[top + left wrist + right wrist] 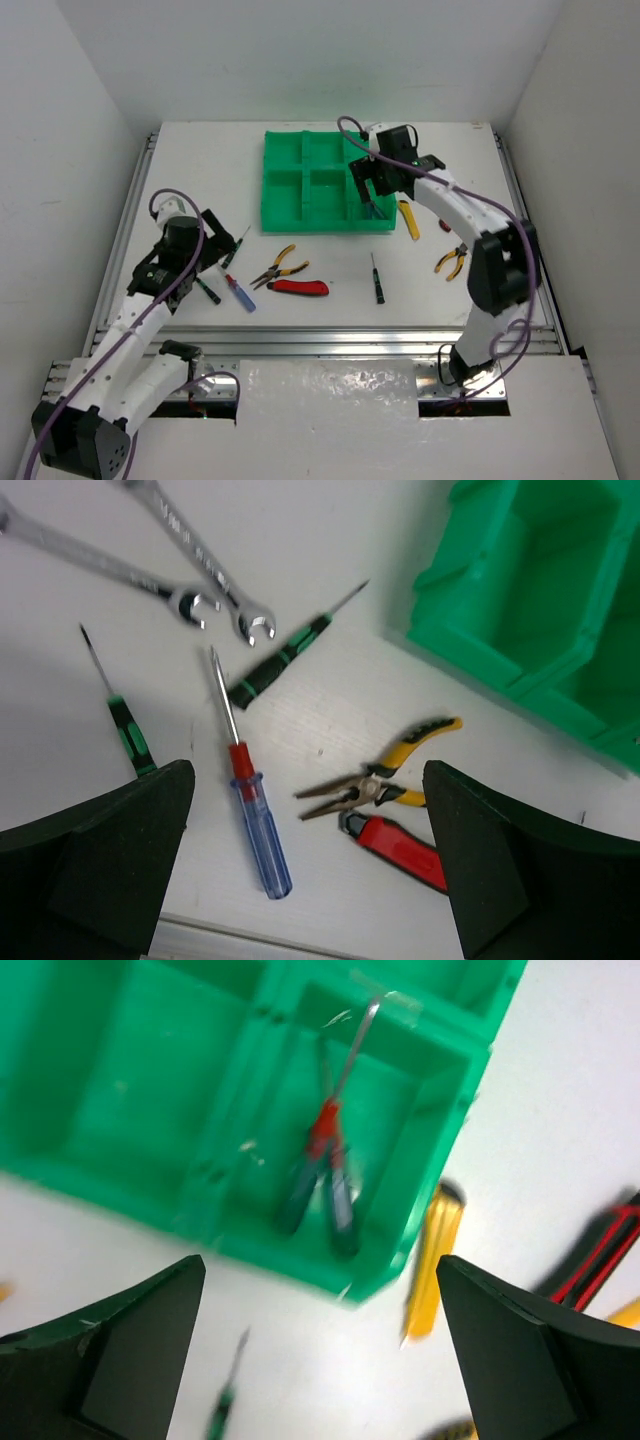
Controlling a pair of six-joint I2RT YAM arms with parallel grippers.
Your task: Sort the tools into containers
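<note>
The green tray [285, 190] lies at the table's far middle. My right gripper [372, 196] hovers open and empty over its near right compartment [400, 1110], where two blue screwdrivers [325, 1175] lie. A yellow utility knife [410, 219] lies just right of the tray and also shows in the right wrist view [435, 1260]. My left gripper [210, 252] is open and empty above a blue screwdriver [258, 825], yellow pliers [385, 775], a red utility knife [405, 848], two green-handled screwdrivers [275, 665] and two silver wrenches [150, 575].
A black-and-green screwdriver [377, 278] lies alone at the near middle. A second pair of yellow pliers [452, 262] and a red-handled tool [600, 1250] lie at the right. The table's near edge rail [330, 340] runs below the tools.
</note>
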